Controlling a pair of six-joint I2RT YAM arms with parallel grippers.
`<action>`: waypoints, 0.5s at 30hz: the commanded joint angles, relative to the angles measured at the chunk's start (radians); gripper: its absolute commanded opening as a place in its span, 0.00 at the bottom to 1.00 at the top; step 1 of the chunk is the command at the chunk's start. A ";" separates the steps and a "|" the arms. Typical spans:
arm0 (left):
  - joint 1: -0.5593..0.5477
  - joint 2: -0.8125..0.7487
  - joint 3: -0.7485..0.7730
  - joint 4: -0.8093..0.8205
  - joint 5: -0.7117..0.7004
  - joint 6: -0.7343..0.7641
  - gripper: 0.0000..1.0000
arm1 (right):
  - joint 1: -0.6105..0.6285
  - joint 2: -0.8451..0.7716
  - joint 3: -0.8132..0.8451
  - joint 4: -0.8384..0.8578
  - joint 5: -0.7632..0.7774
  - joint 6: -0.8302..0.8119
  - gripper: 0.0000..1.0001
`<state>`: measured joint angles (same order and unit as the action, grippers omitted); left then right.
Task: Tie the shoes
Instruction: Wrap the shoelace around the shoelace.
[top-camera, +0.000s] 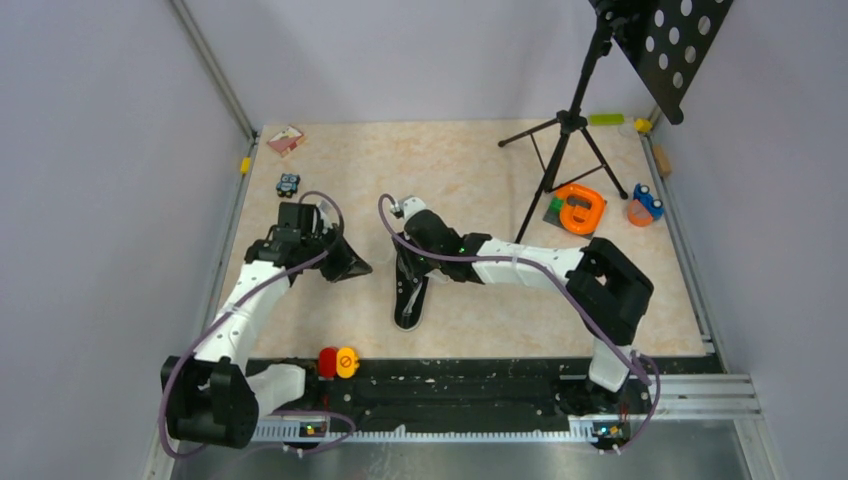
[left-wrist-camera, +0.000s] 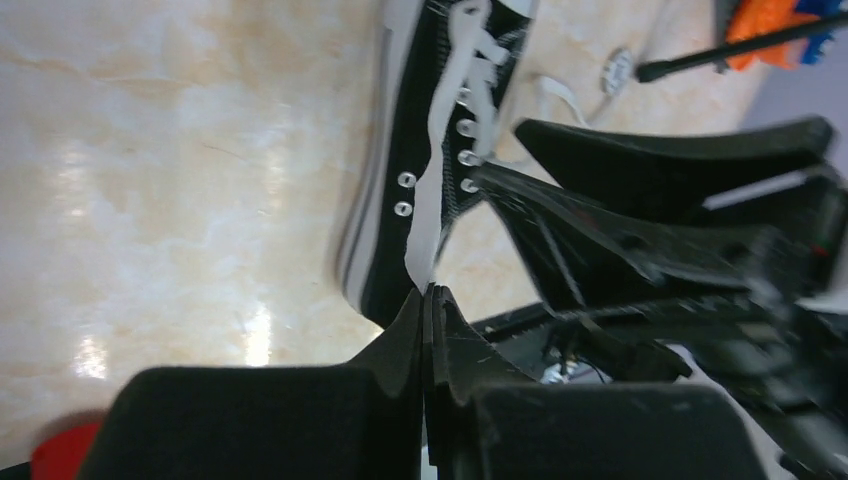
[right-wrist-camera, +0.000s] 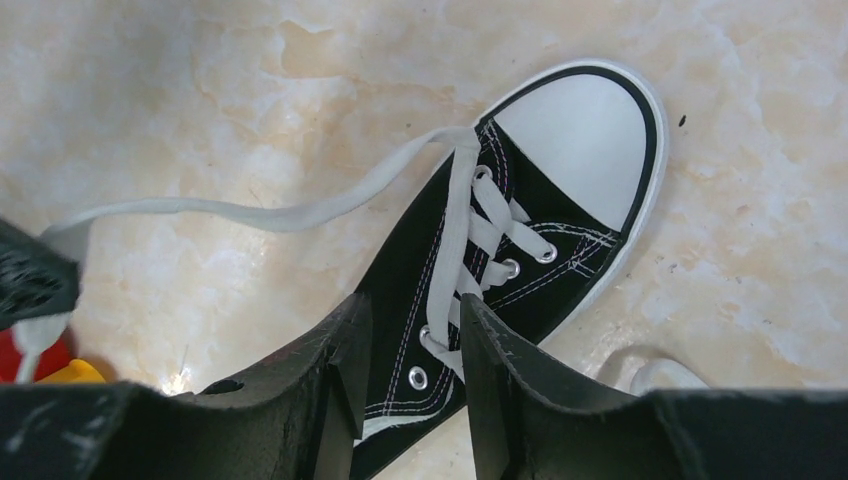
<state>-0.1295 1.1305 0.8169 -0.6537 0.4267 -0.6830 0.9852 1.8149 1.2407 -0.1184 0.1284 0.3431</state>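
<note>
1. Jaws of the left gripper (left-wrist-camera: 428, 296) are pressed flat together on the end of the white lace (left-wrist-camera: 428, 225). The strip vanishes between the two black tips, so how much of it is caught cannot be seen.
2. From that pinch the lace stretches up to the eyelets of the sneaker (left-wrist-camera: 400, 120). The sneaker's far end is cut off by the top edge of the left wrist view.
3. The right gripper (right-wrist-camera: 415, 305) stands partly open, one finger on each side of the sneaker's laced middle. Nothing is clamped, and whether the fingers touch the canvas is unclear.
4. In the right wrist view the white toe cap is plain, but the heel is hidden under the fingers. A pale loop at lower right is half covered by one finger.
5. From above, the sneaker lies on the table (top-camera: 480, 170) between the two arms, close to the front edge. The right wrist covers most of it, and only its near end shows.
6. Red and yellow buttons (top-camera: 338, 362) sit at the front edge.
7. A tripod (top-camera: 565, 150), its top cut off by the frame, stands well apart at far right.
</note>
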 joint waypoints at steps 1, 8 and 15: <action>0.019 -0.031 0.066 0.035 0.209 -0.041 0.00 | -0.006 0.025 0.060 -0.003 0.006 -0.014 0.40; 0.076 -0.066 0.092 0.100 0.255 -0.147 0.00 | -0.006 0.070 0.100 -0.018 0.058 -0.007 0.39; 0.104 -0.107 0.087 0.261 0.418 -0.289 0.00 | -0.007 0.073 0.114 -0.011 0.073 -0.015 0.39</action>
<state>-0.0322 1.0508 0.8604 -0.5228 0.7223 -0.8810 0.9852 1.8874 1.2930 -0.1459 0.1715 0.3405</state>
